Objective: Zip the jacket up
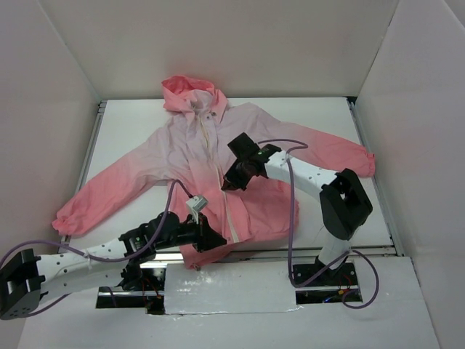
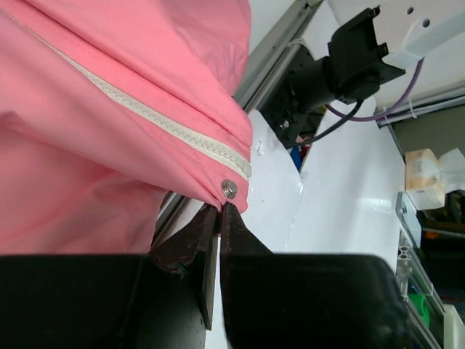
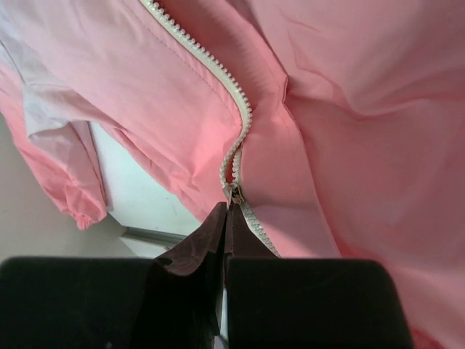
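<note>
jacket (image 1: pixel 189 156) lies spread front-up on the table (image 1: pixel 327 123), hood at the far end. left gripper (image 2: pixel 220 211) pinches its hem corner just under a snap (image 2: pixel 229 189). right gripper (image 3: pixel 227 211) is clenched on the zipper (image 3: pixel 218 73) slider (image 3: pixel 234 193), which is mostly hidden between its tips.

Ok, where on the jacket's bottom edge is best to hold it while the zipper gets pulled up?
The hem corner beside the snap, at the zipper's lower end, approached from the near edge of the table. That corner seems to reach past the edge, so both faces are free to pinch, and it lines up with the zipper. The left gripper pinches there now.
</note>
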Motion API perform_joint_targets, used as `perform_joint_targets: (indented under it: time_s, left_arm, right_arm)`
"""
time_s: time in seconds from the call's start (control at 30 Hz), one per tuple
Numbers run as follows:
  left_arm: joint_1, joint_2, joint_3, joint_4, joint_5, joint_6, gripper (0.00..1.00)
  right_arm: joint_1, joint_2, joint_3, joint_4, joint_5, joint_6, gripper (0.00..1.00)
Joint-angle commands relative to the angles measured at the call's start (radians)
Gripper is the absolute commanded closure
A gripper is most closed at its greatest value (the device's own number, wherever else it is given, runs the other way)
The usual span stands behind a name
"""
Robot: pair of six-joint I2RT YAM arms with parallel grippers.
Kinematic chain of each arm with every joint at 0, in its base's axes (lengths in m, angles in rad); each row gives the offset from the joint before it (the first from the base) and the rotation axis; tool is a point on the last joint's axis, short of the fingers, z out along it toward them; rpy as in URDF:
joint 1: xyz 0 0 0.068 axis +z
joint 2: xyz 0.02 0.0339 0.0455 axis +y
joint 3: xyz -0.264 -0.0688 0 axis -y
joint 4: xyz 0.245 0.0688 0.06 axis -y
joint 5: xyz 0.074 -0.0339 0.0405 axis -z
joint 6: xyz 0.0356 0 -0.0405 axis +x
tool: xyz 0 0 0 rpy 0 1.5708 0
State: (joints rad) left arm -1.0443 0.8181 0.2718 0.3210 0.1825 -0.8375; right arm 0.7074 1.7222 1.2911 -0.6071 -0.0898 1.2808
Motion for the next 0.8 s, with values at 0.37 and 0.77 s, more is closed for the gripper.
perform_joint_targets:
  time_s: [0.37, 0.77]
  left_arm:
    - [-0.066, -0.134, 0.066, -0.209, 0.172, -0.008, 1.00]
    - [-0.077, -0.174, 0.093, -0.318, 0.109, -0.035, 1.00]
  right_arm:
    - [-0.218, 0.307, 0.397, 0.204, 0.118, -0.080, 1.00]
    - [-0.307, 0.309, 0.447, 0.363, -0.005, -0.049, 1.00]
